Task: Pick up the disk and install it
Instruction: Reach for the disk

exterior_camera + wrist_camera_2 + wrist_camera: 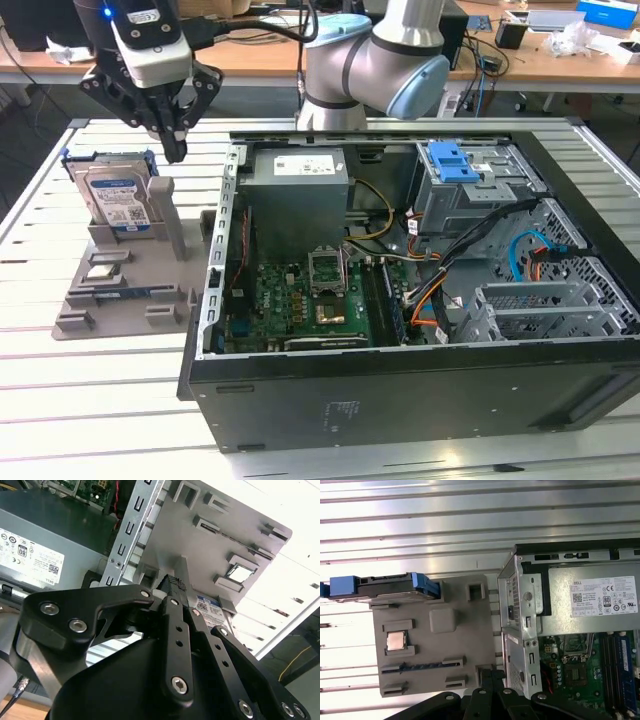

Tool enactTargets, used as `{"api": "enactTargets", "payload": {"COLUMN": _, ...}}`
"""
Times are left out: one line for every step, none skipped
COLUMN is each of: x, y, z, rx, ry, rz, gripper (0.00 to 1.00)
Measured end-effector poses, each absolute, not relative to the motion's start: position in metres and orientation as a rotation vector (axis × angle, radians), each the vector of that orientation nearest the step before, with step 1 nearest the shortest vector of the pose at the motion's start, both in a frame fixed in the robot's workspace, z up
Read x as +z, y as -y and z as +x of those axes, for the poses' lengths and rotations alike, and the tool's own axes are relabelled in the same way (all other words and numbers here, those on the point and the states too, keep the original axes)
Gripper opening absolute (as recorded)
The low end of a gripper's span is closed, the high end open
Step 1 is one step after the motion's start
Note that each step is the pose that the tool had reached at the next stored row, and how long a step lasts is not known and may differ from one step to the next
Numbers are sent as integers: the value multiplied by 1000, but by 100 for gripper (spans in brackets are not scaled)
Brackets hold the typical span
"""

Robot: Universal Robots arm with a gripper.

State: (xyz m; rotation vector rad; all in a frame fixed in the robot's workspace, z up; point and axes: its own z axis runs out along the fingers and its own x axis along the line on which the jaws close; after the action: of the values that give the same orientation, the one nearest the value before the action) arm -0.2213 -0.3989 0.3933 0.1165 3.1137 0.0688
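The jaws are seen pressed together, empty, near the disk (115,200), which is stood upright in a stand (120,300) on the bench (100,400), so it could be knocked over if approached unopened.

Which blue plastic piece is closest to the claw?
The one framing the disk, upright on the grey stand by the claw; the blue latch sits inside the case.
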Motion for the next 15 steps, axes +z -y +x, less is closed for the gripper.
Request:
{"api": "enactTargets", "payload": {"x": 393, "y": 399, "z": -223, "rx": 69, "ry": -3114, "rz": 117, "gripper": 10}}
{"api": "enactTargets", "payload": {"x": 393, "y": 399, "z": -224, "rx": 69, "ry": -3114, "rz": 117, "gripper": 10}}
{"api": "enactTargets", "payload": {"x": 393, "y": 399, "z": -226, "rx": 69, "ry": -3114, "rz": 117, "gripper": 10}}
{"api": "enactTargets", "payload": {"x": 393, "y": 399, "z": -227, "rx": 69, "ry": -3114, "rz": 117, "gripper": 10}}
{"api": "enactTargets", "payload": {"x": 393, "y": 399, "z": -229, "rx": 69, "ry": -3114, "rz": 117, "gripper": 10}}
{"api": "enactTargets", "payload": {"x": 393, "y": 399, "z": -231, "rx": 69, "ry": -3114, "rz": 117, "gripper": 10}}
{"api": "enactTargets", "payload": {"x": 393, "y": 399, "z": -233, "rx": 69, "ry": -3114, "rz": 117, "gripper": 10}}
{"api": "enactTargets", "payload": {"x": 393, "y": 399, "z": -234, "rx": 69, "ry": -3114, "rz": 117, "gripper": 10}}
{"api": "enactTargets", "payload": {"x": 393, "y": 399, "z": -236, "rx": 69, "ry": -3114, "rz": 117, "gripper": 10}}
{"api": "enactTargets", "payload": {"x": 393, "y": 399, "z": -238, "rx": 69, "ry": -3114, "rz": 117, "gripper": 10}}
{"api": "enactTargets", "payload": {"x": 393, "y": 399, "z": -240, "rx": 69, "ry": -3114, "rz": 117, "gripper": 10}}
{"api": "enactTargets", "payload": {"x": 393, "y": 399, "z": -241, "rx": 69, "ry": -3114, "rz": 117, "gripper": 10}}
{"api": "enactTargets", "payload": {"x": 393, "y": 399, "z": -242, "rx": 69, "ry": -3114, "rz": 117, "gripper": 10}}
{"api": "enactTargets", "payload": {"x": 393, "y": 399, "z": -244, "rx": 69, "ry": -3114, "rz": 116, "gripper": 10}}
{"api": "enactTargets", "payload": {"x": 393, "y": 399, "z": -245, "rx": 69, "ry": -3114, "rz": 116, "gripper": 10}}
